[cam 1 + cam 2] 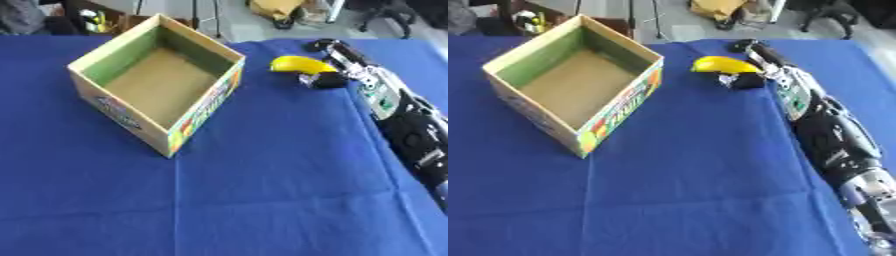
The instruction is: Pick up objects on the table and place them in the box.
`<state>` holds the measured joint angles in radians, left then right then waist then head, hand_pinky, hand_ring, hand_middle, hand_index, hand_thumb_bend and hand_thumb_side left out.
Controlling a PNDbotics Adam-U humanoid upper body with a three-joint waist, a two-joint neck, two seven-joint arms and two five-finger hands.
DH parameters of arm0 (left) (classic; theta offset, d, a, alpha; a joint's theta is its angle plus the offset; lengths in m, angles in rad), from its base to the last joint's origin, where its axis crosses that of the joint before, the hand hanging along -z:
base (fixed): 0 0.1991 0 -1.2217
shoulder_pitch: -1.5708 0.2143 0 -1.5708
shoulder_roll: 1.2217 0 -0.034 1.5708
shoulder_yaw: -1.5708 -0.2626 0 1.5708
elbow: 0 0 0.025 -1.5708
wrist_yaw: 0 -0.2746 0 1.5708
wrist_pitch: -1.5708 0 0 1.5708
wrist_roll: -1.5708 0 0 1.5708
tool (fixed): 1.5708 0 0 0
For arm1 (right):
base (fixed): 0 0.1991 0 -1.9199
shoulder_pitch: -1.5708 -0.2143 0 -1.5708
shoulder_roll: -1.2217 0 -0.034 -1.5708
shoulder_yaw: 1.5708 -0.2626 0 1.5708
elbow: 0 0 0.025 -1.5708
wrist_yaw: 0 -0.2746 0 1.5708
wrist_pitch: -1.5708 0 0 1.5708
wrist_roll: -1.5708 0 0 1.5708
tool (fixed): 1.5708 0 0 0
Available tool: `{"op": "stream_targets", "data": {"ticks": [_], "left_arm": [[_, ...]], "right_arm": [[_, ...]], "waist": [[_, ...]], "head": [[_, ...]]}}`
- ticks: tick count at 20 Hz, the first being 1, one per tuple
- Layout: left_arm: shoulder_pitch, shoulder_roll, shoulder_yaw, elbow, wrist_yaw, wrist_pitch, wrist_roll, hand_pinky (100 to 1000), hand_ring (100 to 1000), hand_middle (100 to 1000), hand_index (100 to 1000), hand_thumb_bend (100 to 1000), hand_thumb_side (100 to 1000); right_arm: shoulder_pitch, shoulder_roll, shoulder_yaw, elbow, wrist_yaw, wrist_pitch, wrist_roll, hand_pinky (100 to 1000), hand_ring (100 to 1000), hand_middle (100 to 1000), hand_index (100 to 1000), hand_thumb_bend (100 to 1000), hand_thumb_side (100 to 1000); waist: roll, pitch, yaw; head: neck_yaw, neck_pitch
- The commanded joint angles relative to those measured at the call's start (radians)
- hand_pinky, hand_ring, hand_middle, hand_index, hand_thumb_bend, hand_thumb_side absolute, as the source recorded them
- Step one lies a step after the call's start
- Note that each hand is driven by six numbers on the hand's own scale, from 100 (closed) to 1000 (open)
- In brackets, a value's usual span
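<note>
Scene: blue cloth-covered table [262,200]; one open cardboard box [156,82] at the far left; one yellow banana-shaped object [299,64] just right of centre, near the cloth's far edge
Box: empty as far as its brown floor shows; printed outer walls, green inner walls; mouth upward, set corner-on to the camera
Object: lies on the cloth well apart from the box, to the right of the box's near-right wall
Right hand [750,75]: reaches in along the right side, arm stretched over the cloth; dark fingers against the banana's right end; whether they are curled round it or merely touching cannot be told
Left hand: in no view
Step in hand (judged): securing the banana before lifting
Doing it well: close the fingers across the curved body rather than at the tip, so it does not swivel; lift clear of the cloth; carry leftward high enough to pass the near-right wall; release over the brown floor, not over the rim
</note>
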<state>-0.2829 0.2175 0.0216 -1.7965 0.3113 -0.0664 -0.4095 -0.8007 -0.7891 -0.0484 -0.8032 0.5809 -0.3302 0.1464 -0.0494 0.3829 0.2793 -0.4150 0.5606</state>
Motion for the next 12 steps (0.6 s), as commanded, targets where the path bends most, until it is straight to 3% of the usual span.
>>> {"op": "stream_targets", "data": {"ticks": [1,3,4,8,10,12], "left_arm": [[-0.008,0.003,-0.003,-0.023,0.0,-0.002,-0.005,655,659,609,718,306,1000],[-0.008,0.003,-0.003,-0.022,0.0,-0.002,-0.005,655,659,609,718,307,1000],[-0.008,0.002,-0.003,-0.022,0.0,-0.002,-0.006,656,659,608,718,310,1000],[-0.007,0.0,-0.002,-0.021,0.002,0.001,-0.007,656,658,607,718,311,1000],[-0.007,0.0,-0.002,-0.021,0.002,0.002,-0.007,656,658,607,718,312,1000],[-0.007,0.0,-0.002,-0.021,0.002,0.002,-0.007,656,658,607,718,313,1000]], "right_arm": [[-0.013,-0.028,-0.003,-0.007,-0.016,0.001,0.029,689,849,761,868,329,531],[-0.012,-0.028,-0.004,-0.009,-0.019,0.002,0.036,667,831,735,849,318,528],[-0.01,-0.025,0.001,-0.006,-0.019,0.001,0.043,612,783,673,819,310,526],[-0.009,-0.02,0.007,-0.004,-0.027,-0.004,0.099,517,694,577,764,261,472],[-0.008,-0.021,0.008,-0.007,-0.022,0.0,0.124,527,702,593,781,280,483],[-0.006,-0.021,0.01,-0.008,-0.003,0.005,0.148,642,808,735,871,363,535]], "waist": [[0.003,-0.018,0.001],[0.003,-0.018,0.001],[0.003,-0.019,0.0],[0.002,-0.022,-0.005],[0.001,-0.024,-0.005],[-0.001,-0.026,-0.005]], "head": [[-0.003,-0.011],[-0.003,-0.011],[-0.004,-0.011],[-0.005,-0.012],[-0.006,-0.012],[-0.006,-0.013]]}}
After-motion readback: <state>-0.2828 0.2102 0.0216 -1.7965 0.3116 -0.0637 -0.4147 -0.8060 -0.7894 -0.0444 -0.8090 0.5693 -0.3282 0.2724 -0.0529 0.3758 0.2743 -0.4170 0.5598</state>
